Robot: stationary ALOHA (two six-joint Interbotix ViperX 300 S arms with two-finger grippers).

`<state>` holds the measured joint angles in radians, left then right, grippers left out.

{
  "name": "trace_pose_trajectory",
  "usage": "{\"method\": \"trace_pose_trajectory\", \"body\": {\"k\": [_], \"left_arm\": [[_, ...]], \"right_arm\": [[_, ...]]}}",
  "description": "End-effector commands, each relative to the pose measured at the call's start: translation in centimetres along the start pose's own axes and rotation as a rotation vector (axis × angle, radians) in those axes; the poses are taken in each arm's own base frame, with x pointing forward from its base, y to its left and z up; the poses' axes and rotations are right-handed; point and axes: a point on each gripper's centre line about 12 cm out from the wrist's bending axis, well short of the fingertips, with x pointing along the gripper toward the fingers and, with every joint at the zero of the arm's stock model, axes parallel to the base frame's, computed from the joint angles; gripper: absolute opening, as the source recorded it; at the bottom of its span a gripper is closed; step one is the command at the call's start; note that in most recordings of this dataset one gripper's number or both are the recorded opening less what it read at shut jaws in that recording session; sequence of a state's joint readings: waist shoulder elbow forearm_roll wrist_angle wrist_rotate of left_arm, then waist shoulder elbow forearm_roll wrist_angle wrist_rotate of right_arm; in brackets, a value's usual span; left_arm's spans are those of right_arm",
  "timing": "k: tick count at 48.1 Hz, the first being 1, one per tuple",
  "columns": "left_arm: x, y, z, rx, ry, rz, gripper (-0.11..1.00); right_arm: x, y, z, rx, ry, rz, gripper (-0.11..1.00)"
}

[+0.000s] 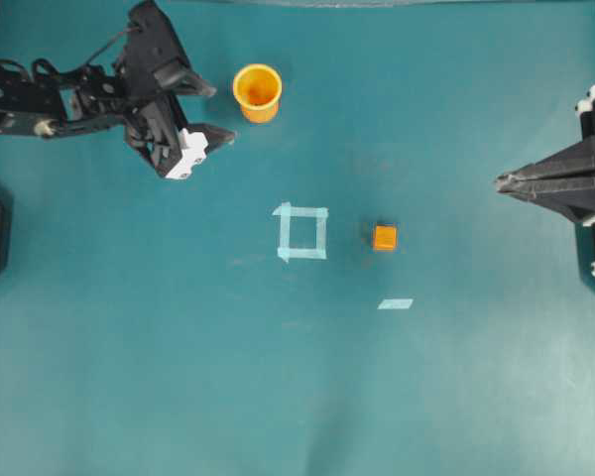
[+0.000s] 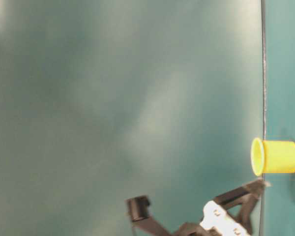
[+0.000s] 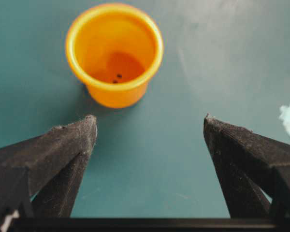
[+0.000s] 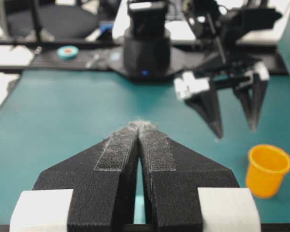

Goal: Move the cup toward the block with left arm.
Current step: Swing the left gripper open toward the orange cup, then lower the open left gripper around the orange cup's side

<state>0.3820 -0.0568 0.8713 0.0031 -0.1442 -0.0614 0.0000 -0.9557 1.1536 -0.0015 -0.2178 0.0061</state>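
Note:
The yellow-orange cup [image 1: 257, 91] stands upright and empty near the table's far edge. It also shows in the table-level view [image 2: 278, 156] and the right wrist view [image 4: 267, 170]. My left gripper [image 1: 218, 112] is open just to the cup's left, with nothing between its fingers. In the left wrist view the cup [image 3: 114, 53] sits ahead of the open left gripper [image 3: 149, 121], a little to the left of its middle and apart from both fingertips. The small orange block [image 1: 384, 237] lies mid-table, to the right and nearer than the cup. My right gripper [image 1: 501, 181] is shut and empty at the right edge.
A pale tape square outline [image 1: 302, 232] lies just left of the block, and a pale tape strip [image 1: 396, 303] lies below it. The teal mat covers the table. The left arm's base [image 4: 146, 48] stands at the far end in the right wrist view.

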Motion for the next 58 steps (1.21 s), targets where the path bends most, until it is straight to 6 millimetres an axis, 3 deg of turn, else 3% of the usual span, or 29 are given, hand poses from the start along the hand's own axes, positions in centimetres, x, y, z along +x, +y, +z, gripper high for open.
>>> {"method": "trace_pose_trajectory", "body": {"k": [1,23,58], "left_arm": [[0.7,0.1,0.7,0.000,-0.018,0.001,0.88],[4.6,1.3,-0.1,-0.017,-0.009,0.026,0.88],[7.1,2.2,2.2,-0.017,-0.070,0.041,0.87]], "right_arm": [[0.2,0.0,1.4,0.002,-0.035,0.000,0.00],[0.3,0.0,1.6,0.002,-0.029,0.000,0.00],[0.3,0.0,1.8,0.002,-0.029,0.002,0.00]]}}
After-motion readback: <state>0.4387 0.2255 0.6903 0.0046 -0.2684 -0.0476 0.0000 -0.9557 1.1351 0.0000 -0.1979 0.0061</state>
